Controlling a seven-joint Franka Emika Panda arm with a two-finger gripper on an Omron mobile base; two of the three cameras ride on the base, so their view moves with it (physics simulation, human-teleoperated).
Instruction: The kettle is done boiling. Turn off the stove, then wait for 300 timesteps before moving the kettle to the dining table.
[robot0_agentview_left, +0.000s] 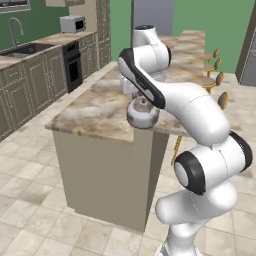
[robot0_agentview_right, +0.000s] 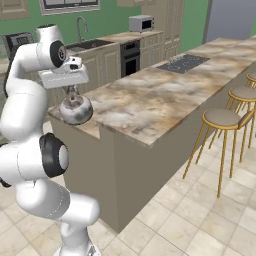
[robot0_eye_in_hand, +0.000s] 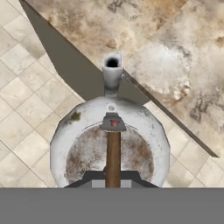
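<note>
My gripper (robot0_agentview_right: 73, 91) is shut on the thin dark handle of the silvery kettle (robot0_agentview_right: 76, 109), which hangs just above the near corner of the marble island. From the left base view the kettle (robot0_agentview_left: 142, 115) sits under the white hand, by the counter's front edge. Looking down from the hand, the kettle (robot0_eye_in_hand: 146, 131) has its spout pointing away and the gripper (robot0_eye_in_hand: 113, 175) is closed on the handle bar; marble lies beyond it and floor tiles to its left. The dark stove (robot0_agentview_right: 182, 63) lies far along the island. The raised dining table (robot0_agentview_right: 165, 117) runs along the stool side, just right of the kettle.
Round gold-legged stools (robot0_agentview_right: 220, 117) line the right side of the dining table. Across the aisle, a back counter holds a sink (robot0_agentview_left: 27, 48), a black wall oven (robot0_agentview_left: 73, 65) and a microwave (robot0_agentview_left: 72, 23). Tiled floor surrounds the island.
</note>
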